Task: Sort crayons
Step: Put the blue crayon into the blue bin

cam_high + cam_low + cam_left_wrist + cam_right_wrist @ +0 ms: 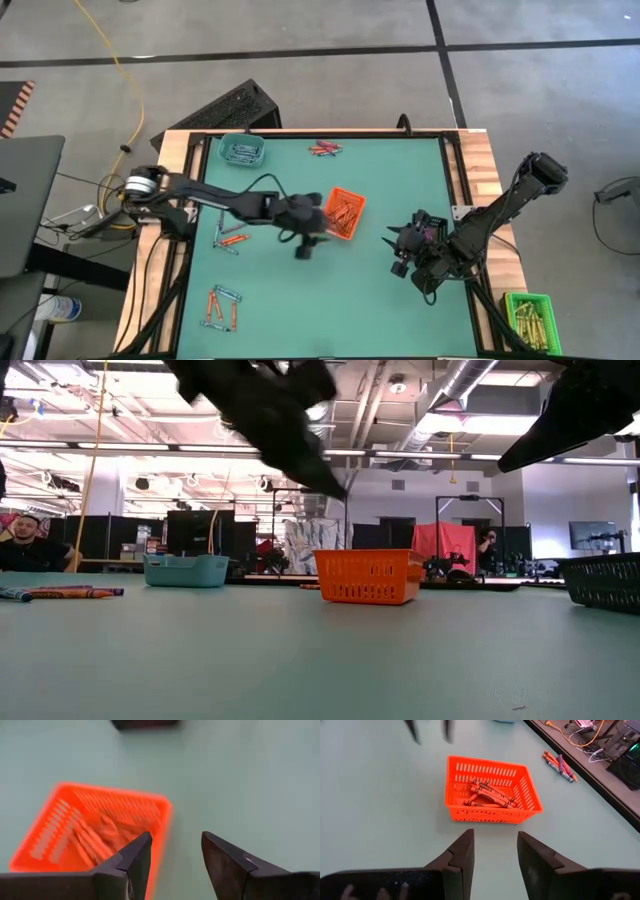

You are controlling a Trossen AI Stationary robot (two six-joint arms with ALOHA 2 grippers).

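Observation:
An orange tray (345, 212) at mid-table holds several orange-red crayons (487, 794). My left gripper (175, 837) hangs open above the table beside the tray's near-left corner, nothing between its fingers; in the high view the left gripper (305, 245) shows blurred. My right gripper (495, 834) waits open to the tray's right, pointing at it, the right gripper (400, 252) clear of everything. Loose crayons lie flat on the mat in three groups: far crayons (325, 149), left crayons (228, 238) and near-left crayons (222, 308).
A teal tray (241, 150) with blue-grey crayons stands at the far left. A green tray (528, 318) of yellow-olive sticks sits off the table's near right corner. Open mat lies across the near middle. People sit in the room behind the table.

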